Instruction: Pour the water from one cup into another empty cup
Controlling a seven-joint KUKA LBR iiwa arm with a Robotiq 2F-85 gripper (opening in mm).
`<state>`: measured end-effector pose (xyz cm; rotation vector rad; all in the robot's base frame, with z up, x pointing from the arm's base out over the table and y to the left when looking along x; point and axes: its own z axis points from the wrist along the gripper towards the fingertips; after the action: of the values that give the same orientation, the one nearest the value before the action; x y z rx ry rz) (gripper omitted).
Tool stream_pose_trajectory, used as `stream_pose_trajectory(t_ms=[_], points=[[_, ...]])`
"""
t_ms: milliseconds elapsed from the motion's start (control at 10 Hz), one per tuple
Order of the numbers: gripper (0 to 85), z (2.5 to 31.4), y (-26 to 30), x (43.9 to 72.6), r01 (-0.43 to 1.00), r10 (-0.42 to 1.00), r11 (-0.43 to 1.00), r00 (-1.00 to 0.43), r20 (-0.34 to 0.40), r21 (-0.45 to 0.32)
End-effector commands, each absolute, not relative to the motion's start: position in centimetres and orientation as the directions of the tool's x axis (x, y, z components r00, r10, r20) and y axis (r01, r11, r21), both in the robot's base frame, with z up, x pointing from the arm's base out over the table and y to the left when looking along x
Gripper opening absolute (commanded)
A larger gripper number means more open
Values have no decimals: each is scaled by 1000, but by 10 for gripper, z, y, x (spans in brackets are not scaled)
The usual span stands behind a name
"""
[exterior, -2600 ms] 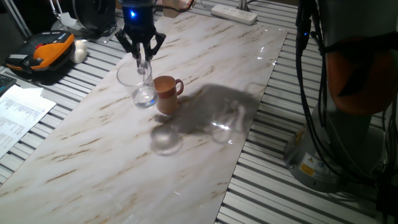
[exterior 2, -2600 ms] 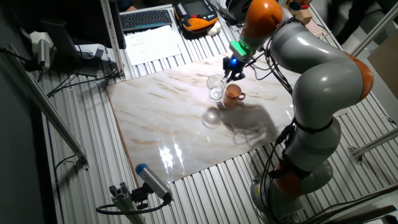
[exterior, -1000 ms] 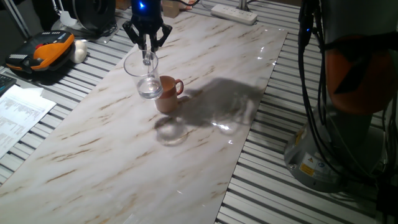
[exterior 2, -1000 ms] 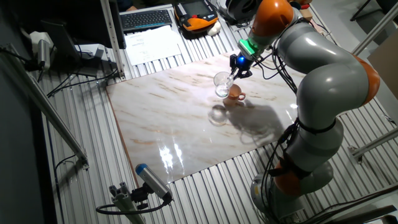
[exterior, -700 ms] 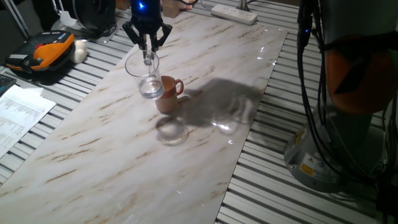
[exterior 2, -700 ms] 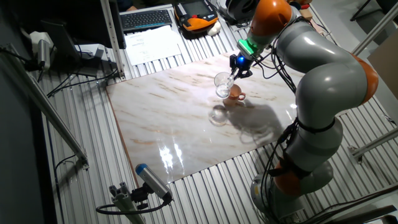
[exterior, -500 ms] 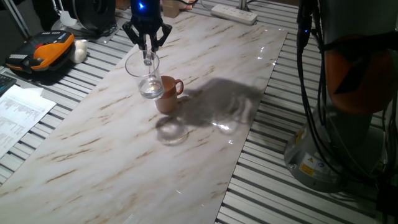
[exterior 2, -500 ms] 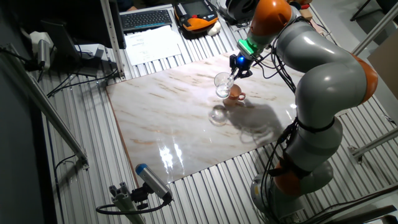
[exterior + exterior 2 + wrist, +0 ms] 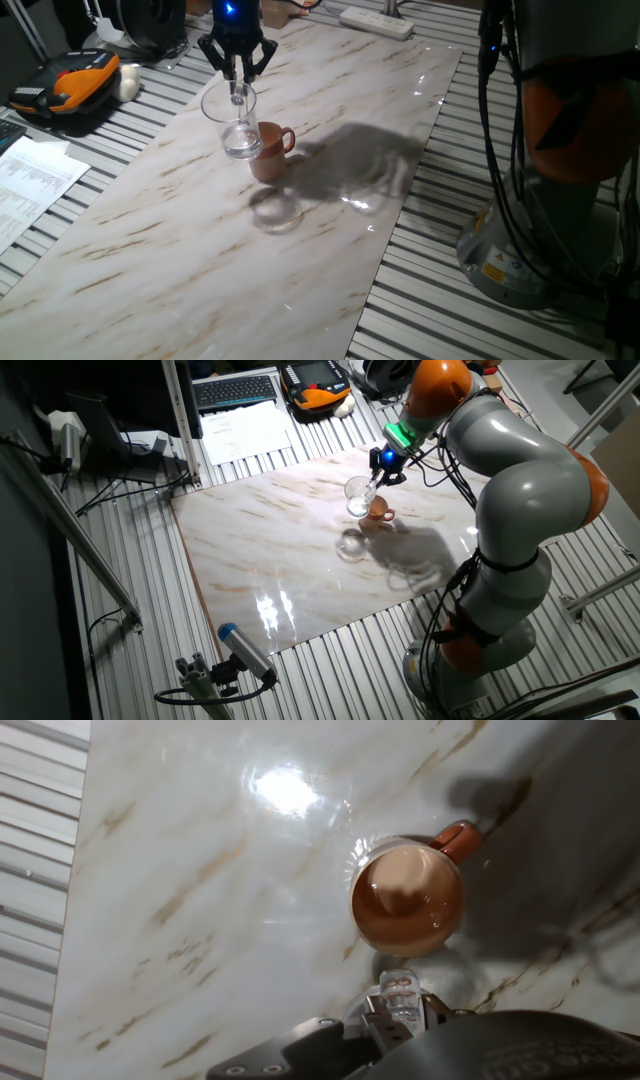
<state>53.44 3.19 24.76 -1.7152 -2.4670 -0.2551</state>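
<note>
Gripper (image 9: 237,72) is pinched on the handle of the glass mug (image 9: 231,122), holding it lifted off the marble tabletop (image 9: 330,180), tipped and just beside and above the brown mug (image 9: 269,151); compared with a few seconds back the glass is higher and closer over the brown mug, and it has barely moved in the last second. Water (image 9: 239,146) sits pooled low in the glass, so the pour looks not yet started or only beginning. Hand view looks straight down into the brown mug, alignment looks good; next needs more tilt.
</note>
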Motion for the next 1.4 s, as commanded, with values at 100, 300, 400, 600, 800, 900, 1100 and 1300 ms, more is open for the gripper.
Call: stream_pose_trajectory(t_ms=[100, 300, 400, 600, 800, 900, 1100, 1300], points=[[0, 248, 32, 534, 948, 930, 311, -318, 187, 67], [0, 248, 32, 534, 957, 937, 276, -288, 198, 89], [0, 248, 32, 534, 960, 940, 268, -280, 193, 88], [0, 248, 32, 534, 960, 943, 269, -279, 180, 80], [0, 248, 32, 534, 953, 937, 293, -302, 177, 77], [0, 248, 32, 534, 948, 932, 311, -318, 172, 67], [0, 248, 32, 534, 944, 923, 319, -330, 199, 86], [0, 248, 32, 534, 945, 925, 316, -327, 192, 86]])
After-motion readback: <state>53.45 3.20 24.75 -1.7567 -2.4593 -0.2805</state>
